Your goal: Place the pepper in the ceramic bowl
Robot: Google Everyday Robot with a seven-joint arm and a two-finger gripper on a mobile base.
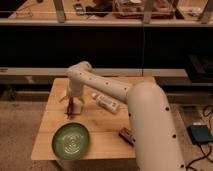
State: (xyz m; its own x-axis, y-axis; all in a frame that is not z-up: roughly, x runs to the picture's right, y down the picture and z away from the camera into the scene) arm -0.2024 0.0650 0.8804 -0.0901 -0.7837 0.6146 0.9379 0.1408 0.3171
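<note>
Pincer (71,104) is down low over the left side of the pale wooden tabletop (107,127), right at the slim dark red pepper (70,109). Honestly can't tell if it's gripping. Nearer the front edge, apart from both, sits the round green glazed ceramic bowl (71,141).

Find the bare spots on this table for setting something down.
Free: the wood between ceramic bowl and brown bar, and the far left corner. Crowded: mid-table, where the gripper sits at the pepper beside the white tube.

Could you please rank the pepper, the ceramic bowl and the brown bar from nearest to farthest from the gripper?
From the gripper, above the table's left side:
1. pepper, right at it.
2. ceramic bowl, toward the front edge.
3. brown bar, front right.
</note>
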